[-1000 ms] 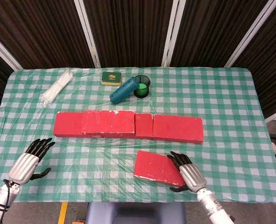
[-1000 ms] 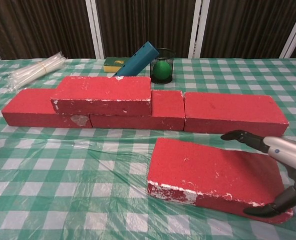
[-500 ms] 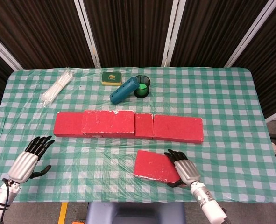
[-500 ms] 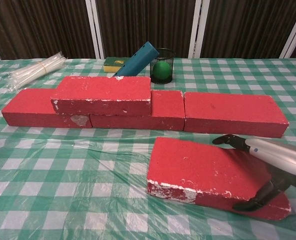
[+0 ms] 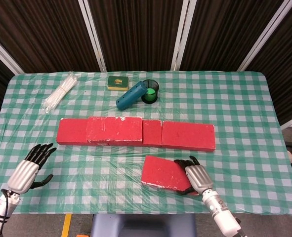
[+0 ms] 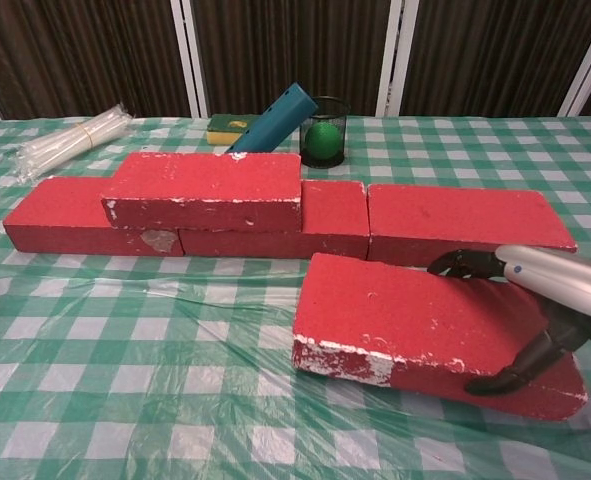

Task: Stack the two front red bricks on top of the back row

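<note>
your right hand [image 6: 535,315] has the front brick [image 6: 415,325] clasped at its right end, fingers over the top face and thumb low on the near side, and the brick looks tilted off the worktop [image 6: 125,400], its far edge near the back row [image 6: 275,235]. your left hand [image 5: 29,168] hovers at the near left corner with fingers spread, holding nothing. the risk, as i judge it, is the off-centre hold: you have the brick by one end, so the free left end may droop or twist out as you raise it, and a low carry could knock the back row out of line. beyond, one brick [image 6: 205,190] already sits on top of the row's left part; the right brick of the row [image 6: 465,225] shows a bare top, a likely landing place. set it down short and it may overhang and tip. further back stand a blue tube [image 6: 273,118] leaning on a black mesh cup with a green ball in it, well clear.
</note>
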Robot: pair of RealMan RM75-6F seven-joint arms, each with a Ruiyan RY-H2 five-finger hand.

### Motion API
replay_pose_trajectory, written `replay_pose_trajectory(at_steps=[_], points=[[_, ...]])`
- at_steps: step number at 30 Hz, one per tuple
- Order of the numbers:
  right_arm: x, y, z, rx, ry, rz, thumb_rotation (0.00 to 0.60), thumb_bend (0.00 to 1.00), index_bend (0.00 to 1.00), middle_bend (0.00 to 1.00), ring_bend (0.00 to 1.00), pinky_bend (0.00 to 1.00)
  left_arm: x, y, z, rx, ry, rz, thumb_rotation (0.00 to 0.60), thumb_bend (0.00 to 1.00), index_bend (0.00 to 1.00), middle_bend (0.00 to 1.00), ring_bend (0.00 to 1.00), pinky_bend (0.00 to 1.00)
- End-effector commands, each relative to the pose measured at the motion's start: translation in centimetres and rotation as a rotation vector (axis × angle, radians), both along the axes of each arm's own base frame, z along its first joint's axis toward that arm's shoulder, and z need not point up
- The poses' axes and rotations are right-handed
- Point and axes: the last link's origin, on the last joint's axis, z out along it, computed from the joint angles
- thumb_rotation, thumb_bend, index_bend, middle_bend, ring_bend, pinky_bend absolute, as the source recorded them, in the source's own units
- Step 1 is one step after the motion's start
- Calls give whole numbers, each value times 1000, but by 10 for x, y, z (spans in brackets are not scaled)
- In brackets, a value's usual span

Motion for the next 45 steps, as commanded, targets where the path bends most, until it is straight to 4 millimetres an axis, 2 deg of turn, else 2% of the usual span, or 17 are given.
replay_pose_trajectory(at_steps=[1, 5, 11, 15, 20, 23, 28, 30, 32, 45], points=[[6, -2, 13, -30, -29, 29, 600, 187, 617, 424, 302, 102, 1, -1, 0, 2, 4, -5, 600, 319, 0, 0, 0, 12], [19, -10, 37, -55, -74, 119, 600, 189, 617, 428, 304, 133, 1, -4, 1, 11, 21, -13, 600, 320, 0, 0, 0, 12], [34, -35, 80, -124, -54, 285, 600, 190, 649, 459, 350, 277, 3, -6, 0, 39, 54, -20, 600, 318, 0, 0, 0, 11], [34, -66, 110, -196, -56, 320, 600, 190, 670, 489, 388, 334, 3, -5, -5, 41, 86, -13, 600, 319, 0, 0, 0, 12], [37, -123, 125, -197, -7, 288, 600, 190, 688, 513, 414, 351, 4, 5, -12, 54, 116, -3, 600, 320, 0, 0, 0, 12], [37, -148, 125, -203, 29, 274, 600, 190, 688, 513, 414, 351, 4, 9, -16, 56, 128, 5, 600, 322, 0, 0, 0, 12], [32, -162, 122, -200, 52, 257, 600, 192, 688, 513, 414, 351, 5, 10, -19, 57, 137, 5, 600, 320, 0, 0, 0, 12], [27, -174, 117, -199, 75, 244, 600, 191, 688, 513, 414, 351, 5, 11, -20, 62, 143, 7, 600, 319, 0, 0, 0, 12], [19, -185, 104, -163, 106, 235, 600, 191, 688, 513, 414, 351, 3, 15, -22, 68, 153, 15, 600, 320, 0, 0, 0, 12], [-9, -190, 78, -68, 91, 190, 600, 196, 683, 513, 414, 350, -2, 16, -19, 79, 158, 30, 600, 320, 0, 0, 0, 12]])
